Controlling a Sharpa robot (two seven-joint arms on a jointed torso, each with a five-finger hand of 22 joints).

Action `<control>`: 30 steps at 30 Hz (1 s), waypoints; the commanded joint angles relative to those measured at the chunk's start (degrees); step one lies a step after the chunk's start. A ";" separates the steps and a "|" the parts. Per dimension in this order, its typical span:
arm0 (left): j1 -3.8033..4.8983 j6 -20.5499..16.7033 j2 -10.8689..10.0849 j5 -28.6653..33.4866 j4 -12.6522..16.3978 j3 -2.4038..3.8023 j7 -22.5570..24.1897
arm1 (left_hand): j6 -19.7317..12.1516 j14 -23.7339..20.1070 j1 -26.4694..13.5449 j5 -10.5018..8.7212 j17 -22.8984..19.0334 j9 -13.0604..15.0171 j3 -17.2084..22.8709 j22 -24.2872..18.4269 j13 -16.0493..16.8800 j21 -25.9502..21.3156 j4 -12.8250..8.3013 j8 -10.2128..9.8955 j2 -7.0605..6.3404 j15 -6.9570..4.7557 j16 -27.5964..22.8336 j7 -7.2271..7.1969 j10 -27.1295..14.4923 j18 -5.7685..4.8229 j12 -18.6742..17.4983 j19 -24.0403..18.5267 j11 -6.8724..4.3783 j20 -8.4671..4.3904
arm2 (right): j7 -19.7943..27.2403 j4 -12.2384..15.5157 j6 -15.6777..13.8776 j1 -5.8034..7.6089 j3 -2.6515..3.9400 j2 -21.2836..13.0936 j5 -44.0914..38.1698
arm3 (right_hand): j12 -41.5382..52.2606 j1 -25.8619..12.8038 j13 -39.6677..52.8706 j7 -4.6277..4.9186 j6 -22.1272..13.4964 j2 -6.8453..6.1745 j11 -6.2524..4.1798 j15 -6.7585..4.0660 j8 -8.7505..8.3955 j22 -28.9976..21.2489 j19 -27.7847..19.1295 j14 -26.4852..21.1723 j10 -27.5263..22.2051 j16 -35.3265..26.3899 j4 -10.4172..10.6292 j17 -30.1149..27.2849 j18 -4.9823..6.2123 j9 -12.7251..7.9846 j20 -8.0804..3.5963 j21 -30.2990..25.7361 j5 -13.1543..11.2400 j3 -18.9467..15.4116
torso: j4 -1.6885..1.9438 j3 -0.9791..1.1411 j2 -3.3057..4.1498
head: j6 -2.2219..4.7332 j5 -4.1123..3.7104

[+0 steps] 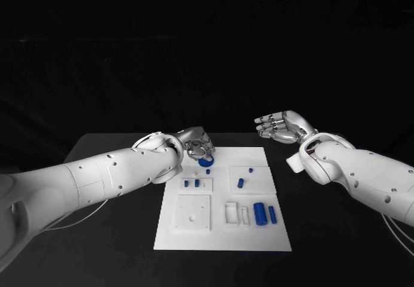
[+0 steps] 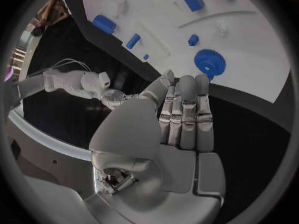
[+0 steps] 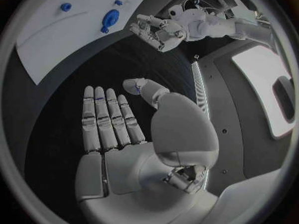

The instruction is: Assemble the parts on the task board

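The white task board (image 1: pixel 222 236) lies in the middle of the table. A blue gear (image 1: pixel 206 161) sits flat near its far left corner. My left hand (image 1: pixel 197 145) hovers just above and behind the gear with nothing in it. In the left wrist view its fingers (image 2: pixel 186 115) lie straight side by side, stopping short of the gear (image 2: pixel 209 61). My right hand (image 1: pixel 280 125) is raised beyond the board's far right corner, its palm (image 3: pixel 124 159) bare and its fingers close together. Small blue pegs (image 1: pixel 197 182) stand in the board's raised plates, and two blue cylinders (image 1: pixel 259 213) lie nearer me.
Two white blocks (image 1: pixel 231 213) stand beside the cylinders. A square white plate (image 1: pixel 194 212) takes up the board's near left part. Black table (image 1: pixel 121 197) surrounds the board on both sides. In the right wrist view the left hand (image 3: pixel 159 32) shows past the gear (image 3: pixel 111 19).
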 commanded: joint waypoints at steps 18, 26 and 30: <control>-1.29 3.91 3.04 -18.67 -4.34 -1.87 2.16 | -1.42 0.55 -0.56 -0.28 -1.68 -0.14 -0.25 1.01 -0.10 -0.28 2.02 -0.37 -2.45 0.43 3.34 0.12 -3.94 0.76 -0.42 0.87 0.77 0.82 | 0.62 0.33 0.90 -0.02 0.03 0.24 -0.02 | -0.09 -0.18 -0.08 0.01 -0.46 0.25 0.10 0.04 -0.12 -0.07 -0.28 -0.36 -0.27 -0.20 -0.08 -0.09 0.74 -0.06 -0.12 0.06 0.31 0.16 | -0.11 -0.08 0.10 | -0.06 -0.36; -1.86 5.08 3.85 -18.95 -5.65 -1.93 2.23 | -1.29 0.92 -0.02 -0.21 -1.94 -0.20 0.13 1.24 -0.13 -0.87 2.90 -0.37 -2.26 0.21 4.35 0.16 -3.43 0.82 -0.46 1.54 0.57 0.69 | 0.60 0.46 0.88 -0.02 0.03 0.23 -0.02 | -0.09 -0.18 -0.08 0.01 -0.46 0.25 0.10 0.04 -0.12 -0.07 -0.28 -0.36 -0.27 -0.20 -0.08 -0.09 0.74 -0.06 -0.12 0.06 0.31 0.16 | -0.08 -0.04 0.11 | -0.07 -0.48; -2.11 5.59 4.16 -18.98 -6.13 -1.94 2.10 | -0.62 1.23 -0.18 -0.16 -1.90 -0.20 0.80 1.30 -0.13 -0.65 2.88 -0.37 -2.11 -0.15 4.96 -0.10 -2.38 0.65 -0.46 1.72 0.16 0.39 | 0.61 0.51 0.83 -0.02 0.03 0.21 -0.02 | -0.09 -0.18 -0.08 0.01 -0.46 0.25 0.10 0.04 -0.12 -0.07 -0.28 -0.36 -0.27 -0.20 -0.08 -0.09 0.74 -0.06 -0.12 0.06 0.31 0.16 | -0.10 -0.04 0.11 | -0.07 -0.50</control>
